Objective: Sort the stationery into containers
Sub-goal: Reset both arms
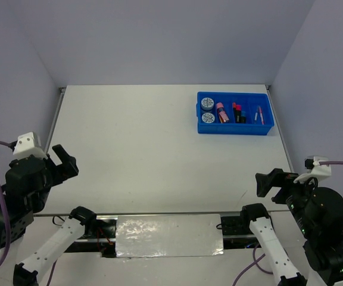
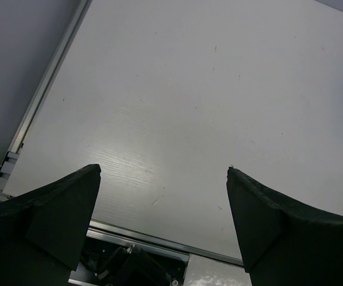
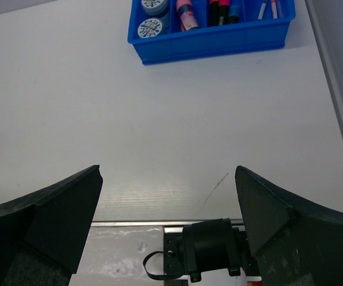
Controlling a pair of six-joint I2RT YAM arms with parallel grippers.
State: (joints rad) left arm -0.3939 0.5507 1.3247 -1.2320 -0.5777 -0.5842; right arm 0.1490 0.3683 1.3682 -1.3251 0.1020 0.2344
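The blue tray [image 1: 234, 128] stands at the table's far right, also in the right wrist view as the tray [image 3: 213, 44]. Its compartments hold two tape discs [image 1: 208, 111] [image 3: 151, 28], a pink cylinder [image 1: 221, 111] [image 3: 185, 13], highlighters [image 1: 238, 112] [image 3: 222, 9] and thin pens [image 1: 259, 114] [image 3: 268, 8]. My left gripper [image 1: 66, 162] [image 2: 164, 170] hangs open over the table's near left, with nothing between its fingers. Well short of the tray, at the near right, my right gripper [image 1: 267, 183] [image 3: 168, 170] is open and empty too.
A metal rail [image 2: 43, 89] runs along the table's left edge and another rail [image 3: 338, 101] along the right. A shiny plate [image 1: 168, 235] lies between the arm bases at the near edge. Grey walls close in on three sides.
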